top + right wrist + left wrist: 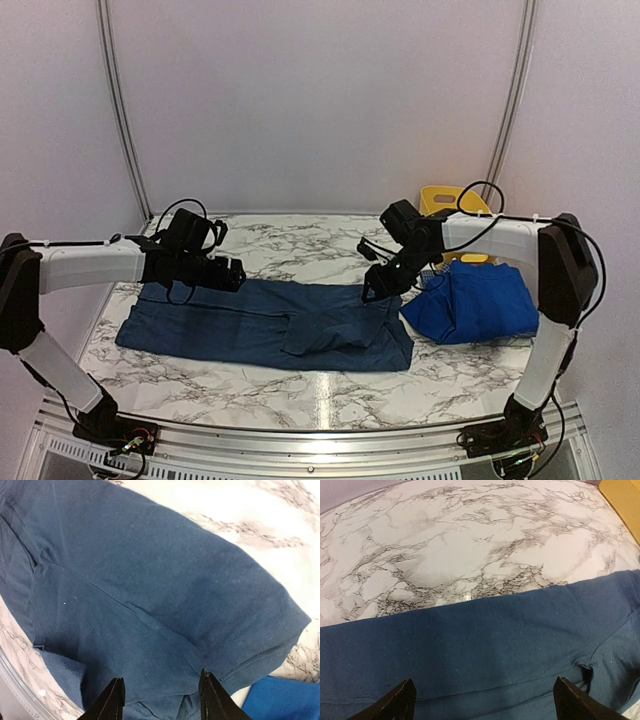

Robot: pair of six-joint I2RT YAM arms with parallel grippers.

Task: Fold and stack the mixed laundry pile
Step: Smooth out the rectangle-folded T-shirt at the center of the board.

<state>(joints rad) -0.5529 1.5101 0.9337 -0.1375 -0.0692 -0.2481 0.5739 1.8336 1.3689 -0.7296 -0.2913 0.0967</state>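
1. Left gripper and right gripper: both spread wide, empty, over dark denim-blue garment, lying flat.
2. Royal-blue garment just beside it.
3. Risk: shallow pinch catches one layer; fold skews.

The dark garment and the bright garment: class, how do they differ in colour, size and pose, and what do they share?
Colour: the dark garment is navy; the bright garment is royal blue. Size: the dark garment covers far more table than the bright garment. Pose: the dark garment lies spread flat; the bright garment sits in a creased heap. Both are soft blue cloth.
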